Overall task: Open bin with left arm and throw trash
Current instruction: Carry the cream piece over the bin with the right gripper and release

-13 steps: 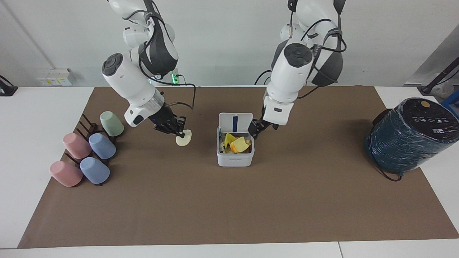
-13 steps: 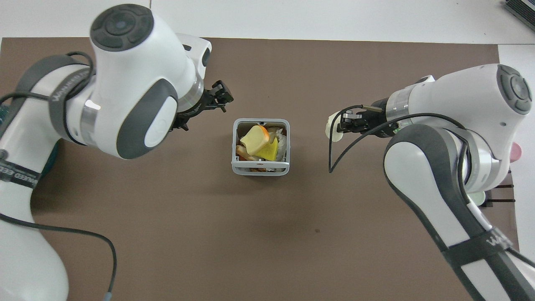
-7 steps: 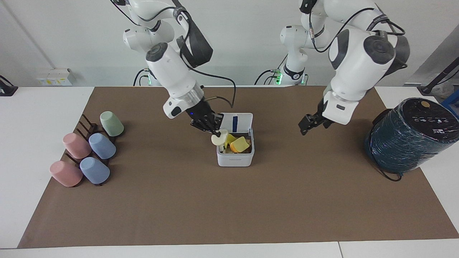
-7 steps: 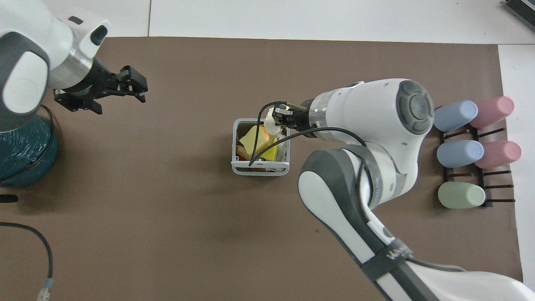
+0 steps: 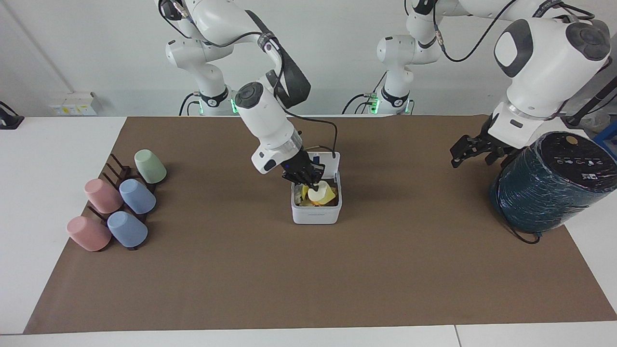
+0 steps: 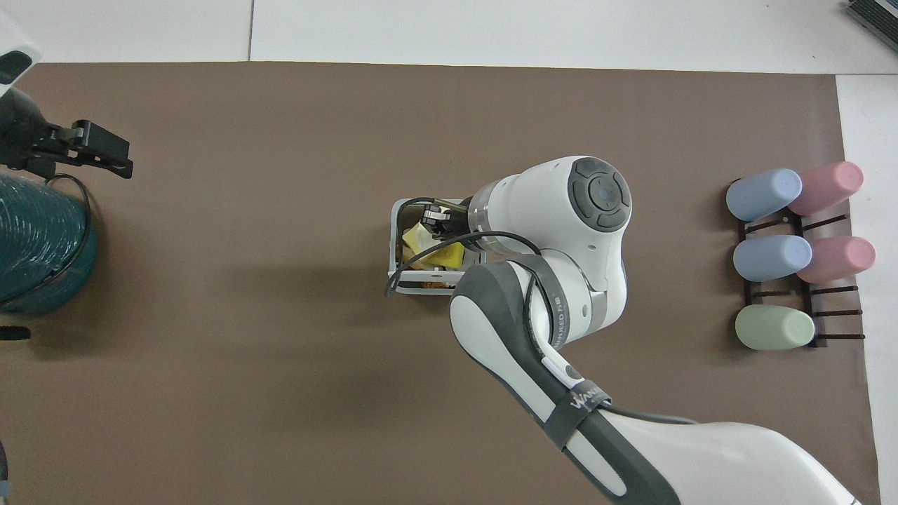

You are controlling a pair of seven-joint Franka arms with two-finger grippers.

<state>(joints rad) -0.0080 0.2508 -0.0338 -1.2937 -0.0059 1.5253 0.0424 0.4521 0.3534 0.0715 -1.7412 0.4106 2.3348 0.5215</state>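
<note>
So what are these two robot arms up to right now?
They are throwing trash into the small white bin, whose lid stands open. The right gripper is over the bin, holding a cream-white piece above the yellow scraps already inside. The left gripper waits over the mat beside the big teal cylinder.

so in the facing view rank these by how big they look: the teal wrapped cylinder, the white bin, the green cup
1. teal wrapped cylinder, clearly largest
2. white bin
3. green cup, smallest, well below the bin
</note>
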